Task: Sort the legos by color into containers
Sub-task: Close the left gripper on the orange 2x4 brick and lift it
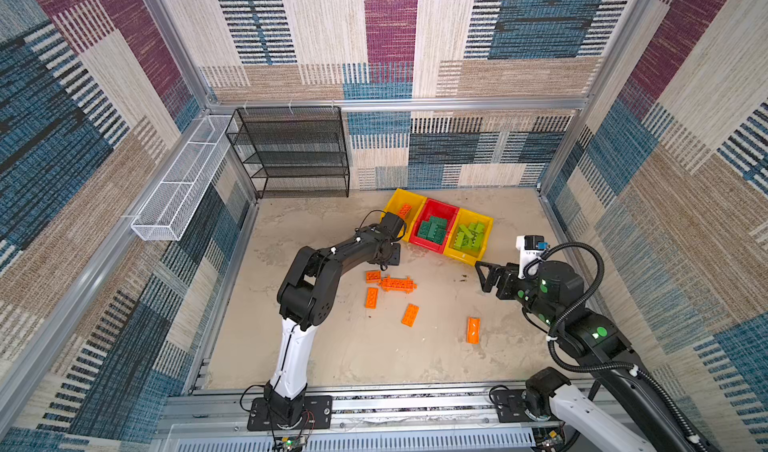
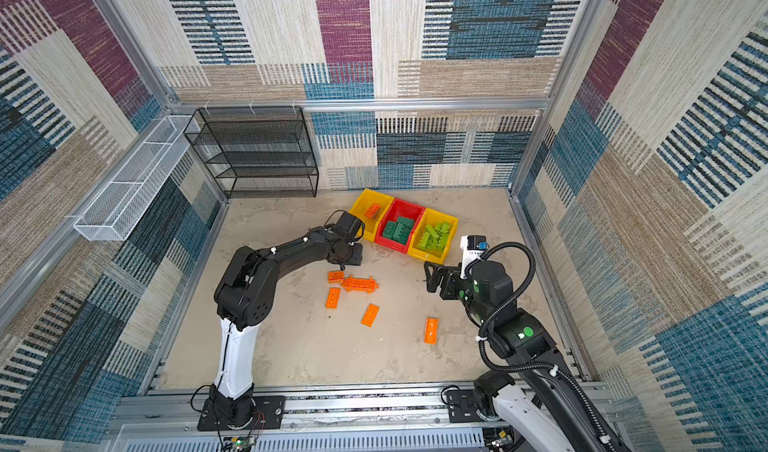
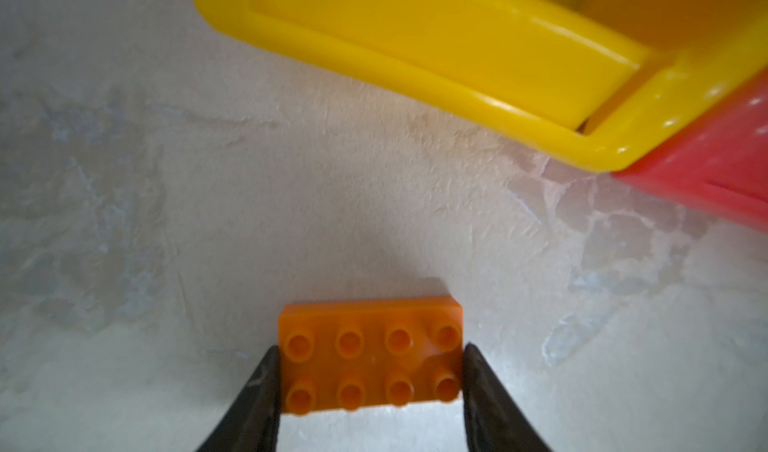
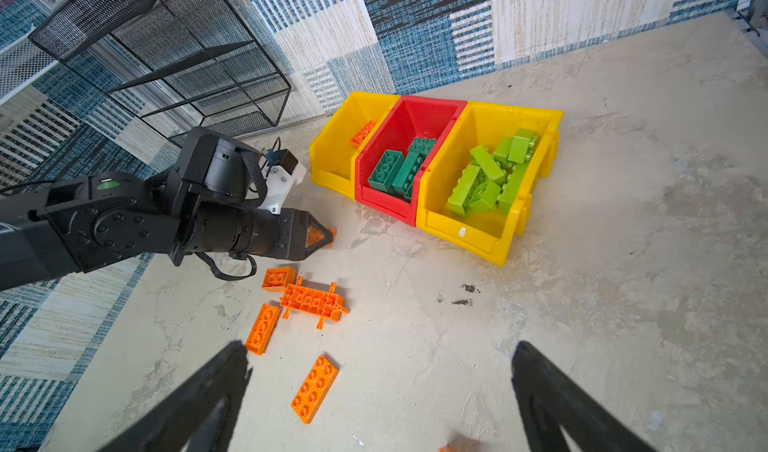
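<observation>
Orange brick (image 3: 370, 356): gripped at both short ends by my left claw (image 3: 372, 349), just in front of the yellow bin (image 3: 415, 55). My right claw (image 4: 380, 346): released, jaws spread wide, above loose orange bricks (image 4: 316, 387) on the surface (image 4: 582, 304).

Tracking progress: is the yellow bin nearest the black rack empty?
Not empty: one orange brick lies inside that yellow bin.

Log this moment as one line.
left tool: gripping orange brick near yellow bin | right tool: open, empty | loose orange legos: five on table
</observation>
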Tool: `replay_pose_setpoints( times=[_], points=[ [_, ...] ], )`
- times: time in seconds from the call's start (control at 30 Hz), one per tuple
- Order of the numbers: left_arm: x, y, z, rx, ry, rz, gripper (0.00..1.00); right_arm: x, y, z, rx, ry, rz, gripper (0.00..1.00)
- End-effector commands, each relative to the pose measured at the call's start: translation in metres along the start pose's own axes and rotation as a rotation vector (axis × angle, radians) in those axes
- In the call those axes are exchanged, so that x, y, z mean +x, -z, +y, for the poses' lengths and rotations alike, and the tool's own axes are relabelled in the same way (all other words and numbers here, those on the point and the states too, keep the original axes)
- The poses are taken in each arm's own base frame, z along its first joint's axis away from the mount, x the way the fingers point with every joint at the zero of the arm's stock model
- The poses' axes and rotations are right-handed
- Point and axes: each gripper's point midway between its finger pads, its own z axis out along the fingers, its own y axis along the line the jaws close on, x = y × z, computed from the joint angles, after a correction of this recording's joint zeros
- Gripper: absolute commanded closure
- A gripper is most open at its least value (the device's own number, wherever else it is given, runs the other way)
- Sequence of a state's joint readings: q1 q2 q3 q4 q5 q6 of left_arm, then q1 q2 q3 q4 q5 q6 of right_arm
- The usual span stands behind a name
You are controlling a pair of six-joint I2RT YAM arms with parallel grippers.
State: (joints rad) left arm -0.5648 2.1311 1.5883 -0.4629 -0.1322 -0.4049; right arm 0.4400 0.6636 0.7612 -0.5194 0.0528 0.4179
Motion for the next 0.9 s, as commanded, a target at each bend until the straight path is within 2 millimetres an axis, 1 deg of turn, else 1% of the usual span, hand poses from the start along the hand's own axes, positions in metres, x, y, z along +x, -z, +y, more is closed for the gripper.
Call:
replay_pose_setpoints(
  times=[0.0, 0.07, 0.13, 0.17, 0.2, 0.23, 0.27, 0.33, 0.4, 0.53, 0.63, 0.77, 0.87],
  points=[
    [0.011, 0.011, 0.007, -0.035, -0.036, 0.059, 0.57, -0.007, -0.002, 0.003, -0.009, -0.002, -0.025, 0.00],
    [-0.004, 0.023, 0.005, -0.032, -0.042, 0.026, 0.59, -0.007, -0.006, 0.004, -0.013, -0.002, -0.020, 0.00],
    [-0.021, 0.034, 0.000, -0.023, -0.058, -0.010, 0.57, -0.007, -0.009, 0.005, -0.013, -0.001, -0.018, 0.00],
    [-0.029, 0.039, -0.002, -0.022, -0.068, -0.023, 0.53, -0.007, -0.010, 0.006, -0.016, 0.001, -0.015, 0.00],
    [-0.033, 0.042, -0.004, -0.017, -0.076, -0.023, 0.43, -0.006, -0.012, 0.006, -0.018, 0.004, -0.008, 0.00],
    [-0.036, 0.043, -0.007, -0.009, -0.088, -0.017, 0.32, -0.006, -0.013, 0.008, -0.023, 0.008, 0.004, 0.00],
    [-0.036, 0.043, -0.009, -0.009, -0.097, -0.003, 0.24, -0.005, -0.014, 0.008, -0.021, 0.014, 0.016, 0.00],
    [-0.034, 0.043, -0.015, 0.026, -0.107, 0.015, 0.20, -0.005, -0.013, 0.007, -0.009, 0.021, 0.024, 0.00],
    [-0.033, 0.047, -0.021, 0.055, -0.115, -0.007, 0.15, -0.008, -0.010, 0.003, 0.013, 0.022, 0.008, 0.00],
    [-0.026, 0.057, -0.028, 0.081, -0.149, -0.026, 0.14, -0.007, -0.008, 0.006, -0.004, 0.006, 0.012, 0.00],
    [-0.016, 0.063, -0.036, 0.086, -0.159, -0.017, 0.14, -0.004, -0.005, 0.005, -0.005, -0.007, 0.016, 0.00],
    [0.001, 0.068, -0.061, 0.105, -0.153, 0.005, 0.14, -0.002, 0.002, -0.003, 0.022, -0.024, 0.003, 0.00],
    [0.016, 0.062, -0.083, 0.110, -0.168, 0.032, 0.14, 0.000, 0.006, -0.005, 0.023, -0.030, -0.006, 0.00]
  ],
)
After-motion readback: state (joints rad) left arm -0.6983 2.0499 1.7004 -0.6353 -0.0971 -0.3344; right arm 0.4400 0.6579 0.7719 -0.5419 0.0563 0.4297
